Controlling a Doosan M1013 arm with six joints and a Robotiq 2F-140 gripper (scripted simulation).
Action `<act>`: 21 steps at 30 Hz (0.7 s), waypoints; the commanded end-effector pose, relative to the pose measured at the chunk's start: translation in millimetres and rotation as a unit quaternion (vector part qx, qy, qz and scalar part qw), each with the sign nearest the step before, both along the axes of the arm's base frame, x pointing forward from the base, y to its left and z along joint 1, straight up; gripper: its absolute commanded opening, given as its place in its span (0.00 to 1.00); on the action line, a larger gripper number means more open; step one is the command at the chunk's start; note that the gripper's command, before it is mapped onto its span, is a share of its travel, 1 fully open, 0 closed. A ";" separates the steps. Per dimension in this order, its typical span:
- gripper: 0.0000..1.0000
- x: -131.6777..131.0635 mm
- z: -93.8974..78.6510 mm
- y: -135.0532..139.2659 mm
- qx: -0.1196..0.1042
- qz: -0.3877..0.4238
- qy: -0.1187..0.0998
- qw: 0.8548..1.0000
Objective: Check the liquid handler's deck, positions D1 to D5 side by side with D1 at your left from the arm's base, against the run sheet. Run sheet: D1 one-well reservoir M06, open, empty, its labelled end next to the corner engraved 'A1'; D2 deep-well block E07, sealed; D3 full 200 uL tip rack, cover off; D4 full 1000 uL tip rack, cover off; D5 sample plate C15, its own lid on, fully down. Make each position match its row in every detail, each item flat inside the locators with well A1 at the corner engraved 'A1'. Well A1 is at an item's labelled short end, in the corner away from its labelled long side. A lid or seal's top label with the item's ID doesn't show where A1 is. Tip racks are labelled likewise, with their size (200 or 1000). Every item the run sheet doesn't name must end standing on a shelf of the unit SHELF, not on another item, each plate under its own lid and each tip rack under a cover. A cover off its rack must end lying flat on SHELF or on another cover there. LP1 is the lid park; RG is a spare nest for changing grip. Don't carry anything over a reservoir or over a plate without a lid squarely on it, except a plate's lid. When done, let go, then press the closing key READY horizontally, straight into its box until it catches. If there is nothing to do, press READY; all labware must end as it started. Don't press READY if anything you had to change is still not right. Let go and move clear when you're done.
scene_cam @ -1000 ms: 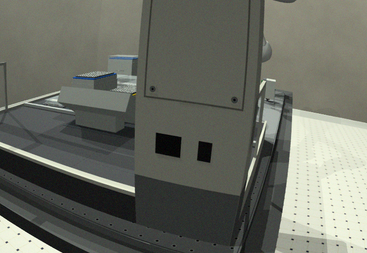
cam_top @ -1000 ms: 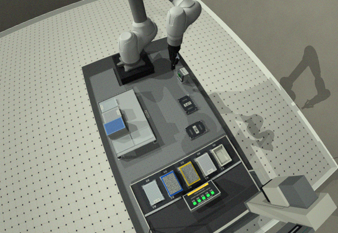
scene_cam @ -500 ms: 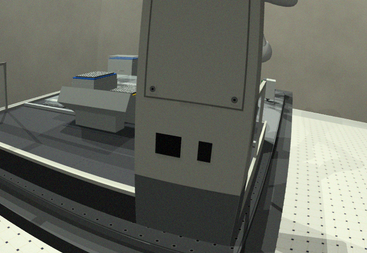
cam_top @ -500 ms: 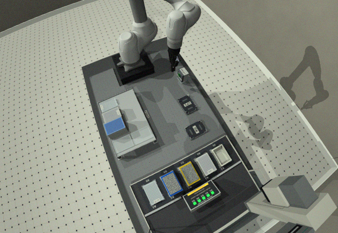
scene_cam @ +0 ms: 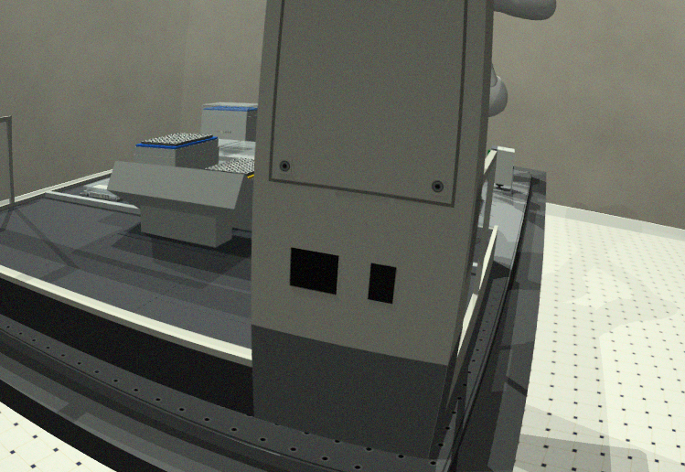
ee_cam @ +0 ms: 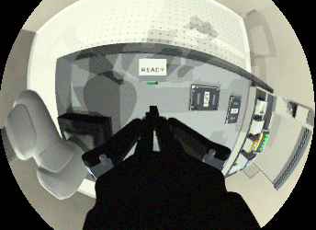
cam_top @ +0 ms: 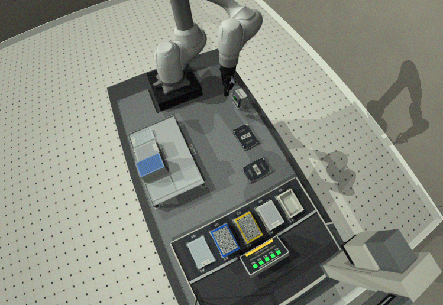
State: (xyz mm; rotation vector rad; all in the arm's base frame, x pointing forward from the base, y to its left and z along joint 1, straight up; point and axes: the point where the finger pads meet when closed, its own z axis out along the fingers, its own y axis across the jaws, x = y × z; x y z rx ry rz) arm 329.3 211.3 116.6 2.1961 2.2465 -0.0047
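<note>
My gripper (cam_top: pixel 226 92) (ee_cam: pixel 152 111) is shut on nothing. It points at the READY box (cam_top: pixel 239 96) (ee_cam: pixel 152 67) (scene_cam: pixel 503 164), a short way off its green key (ee_cam: pixel 152 82). On the deck stand an open white reservoir (cam_top: pixel 289 203), a sealed block (cam_top: pixel 269 214), a yellow-rimmed tip rack (cam_top: pixel 248 222), a blue-rimmed tip rack (cam_top: pixel 225 239) (scene_cam: pixel 175 141) and a lidded plate (cam_top: pixel 200 252). Both racks have their covers off.
The unit SHELF (cam_top: pixel 184 151) holds two pale items (cam_top: pixel 142 136) (cam_top: pixel 146 151) and a blue-covered rack (cam_top: pixel 151 165). Two dark nests (cam_top: pixel 246 136) (cam_top: pixel 256 169) lie between the READY box and the deck. A status panel (cam_top: pixel 264 256) shows green lights. The handler's tower (scene_cam: pixel 365 166) hides much of the exterior view.
</note>
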 end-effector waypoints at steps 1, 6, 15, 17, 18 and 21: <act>0.10 0.3 -3.4 0.3 0.000 0.000 0.000 1.000; 0.10 0.3 -11.7 0.2 0.000 0.000 0.000 1.000; 0.10 0.3 -23.4 0.2 0.000 0.000 0.000 1.000; 0.10 0.3 -26.7 0.2 0.000 0.000 0.000 1.000; 0.10 0.3 -28.4 0.2 0.000 0.000 0.000 1.000; 0.10 0.3 -33.4 0.2 0.000 0.000 0.000 1.000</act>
